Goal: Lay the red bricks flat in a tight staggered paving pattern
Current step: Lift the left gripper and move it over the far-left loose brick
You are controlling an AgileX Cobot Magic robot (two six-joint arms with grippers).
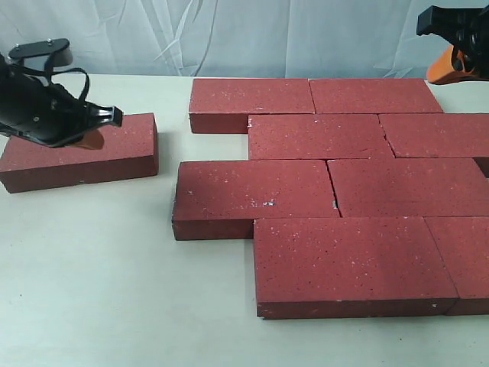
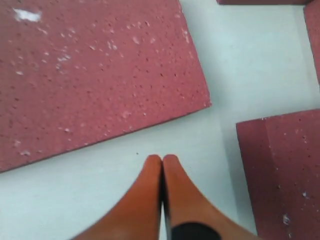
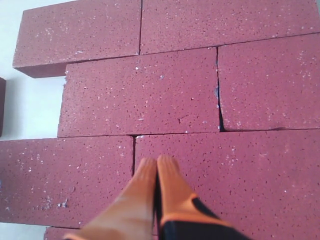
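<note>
Left gripper point(image 2: 162, 161): orange jaws pressed tip to tip, holding nothing. It hangs over bare table point(image 2: 100, 200) just beside the long edge of the loose brick point(image 2: 90, 75). From the exterior view it may seem to be resting on that brick, but it is held clear above the table and does not touch it.

Right gripper point(image 3: 156, 161): jaws likewise closed and empty, poised above the laid red bricks point(image 3: 140, 95), over a joint between two of them.

The laid bricks form four staggered rows, two bricks visible in each and mostly edge to edge, with a slight gap at one joint in the middle. The loose brick point(image 1: 114, 149) lies flat on the table, apart from the pattern on the left arm's side.

Handling, as judged: the brick looks dense, rigid and heavy, with a gritty, speckled face that should resist slipping. Its corners and edges appear prone to chipping. It looks too broad to span comfortably, so sliding is the safer option, with closed fingertips set low against the middle of a side face so that it travels without turning.
</note>
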